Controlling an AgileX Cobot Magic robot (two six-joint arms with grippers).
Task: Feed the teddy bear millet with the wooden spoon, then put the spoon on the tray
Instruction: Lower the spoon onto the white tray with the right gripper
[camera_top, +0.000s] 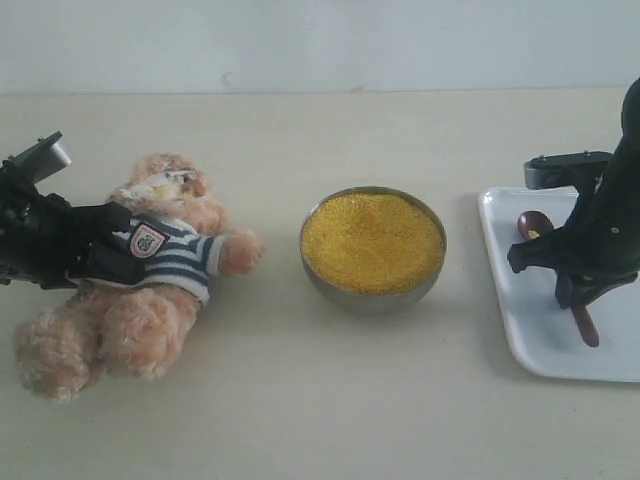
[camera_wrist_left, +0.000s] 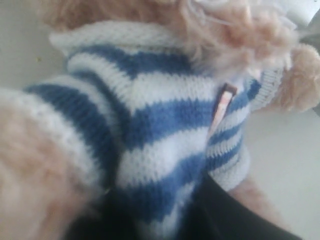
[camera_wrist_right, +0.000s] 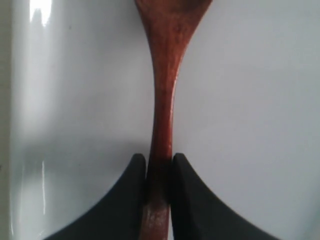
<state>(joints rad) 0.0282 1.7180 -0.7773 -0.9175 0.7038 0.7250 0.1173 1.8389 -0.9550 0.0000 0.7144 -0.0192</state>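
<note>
**Left fingers clamping the bear, right fingers pinching the spoon over the tray**

At the far left, the left gripper (camera_top: 108, 243) is reaching in from the table edge. Its dark fingers (camera_wrist_left: 235, 215) are sitting on either side of the bear's striped shirt and pressing into the knit, spread only as far as the fabric between them. The bear (camera_top: 160, 290) is lying on its back on the table (camera_top: 300, 400), head toward the far wall and legs toward the near edge. One arm is stretching out toward the bowl (camera_top: 370, 300) without touching it.

In the middle, the bowl is standing upright, with millet (camera_top: 372, 240) filling it nearly to the rim.

At the right, the right gripper (camera_top: 580, 290) is hanging over the tray (camera_top: 530, 330). Its fingers (camera_wrist_right: 125, 200) are closing nearly together, pinching the slim handle of the spoon (camera_wrist_right: 162, 100). The spoon (camera_top: 533, 224) is lying along the tray, its round end pointing toward the far side. Whether it is actually resting on the tray cannot be told.
</note>
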